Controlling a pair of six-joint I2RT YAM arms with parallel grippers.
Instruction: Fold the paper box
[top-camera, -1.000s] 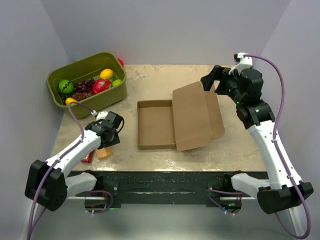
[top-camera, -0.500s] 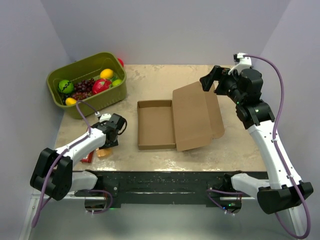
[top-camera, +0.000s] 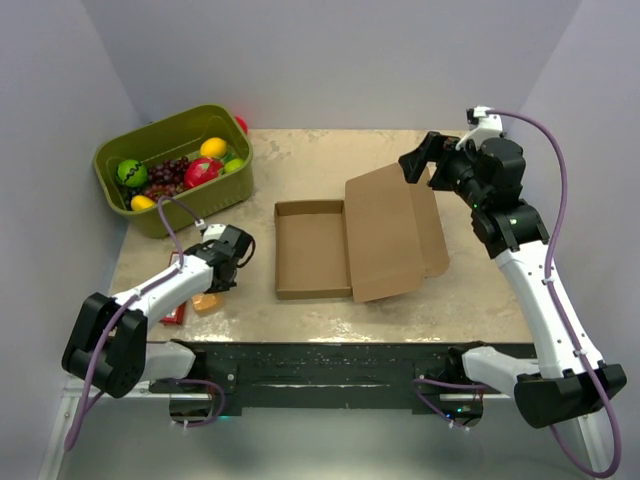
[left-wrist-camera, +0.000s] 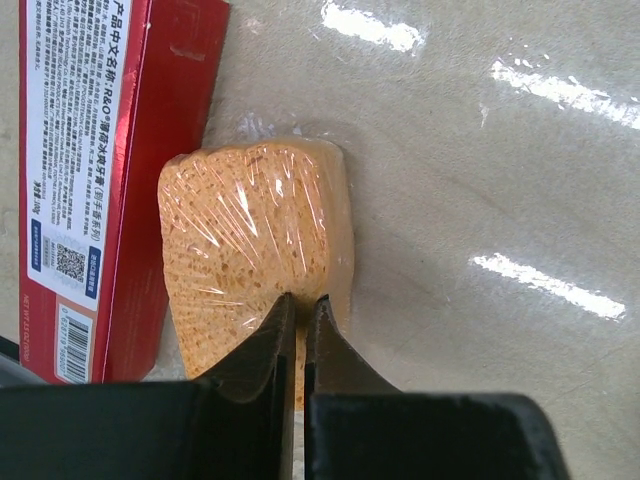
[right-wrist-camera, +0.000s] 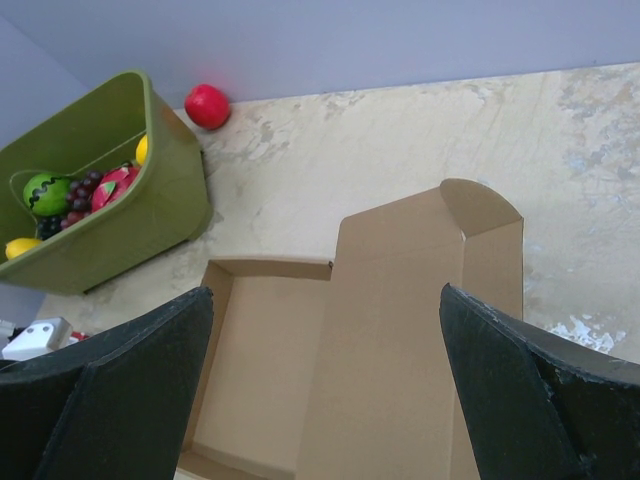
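Orange sponge (left-wrist-camera: 250, 240) in clear wrap lies right under my left pincer (left-wrist-camera: 300, 300), to the near left of the paper box (top-camera: 350, 245) and apart from it. That pincer is clenched, tips together over the sponge; I cannot tell whether it pinches the wrap. One red carton (left-wrist-camera: 100, 150) touches the sponge on the side away from the box.

The single box lies open: its tray runs near to far, and its lid rises tilted from the tray's right edge. My right pincer (top-camera: 420, 158) hangs spread wide high above the table, well clear of the lid, so I judge that arm far better placed to swing the lid leftward over the tray.

Far left of the box stands one olive-green bin (top-camera: 200, 205) of fruit, with one red ball (right-wrist-camera: 207, 105) behind it.
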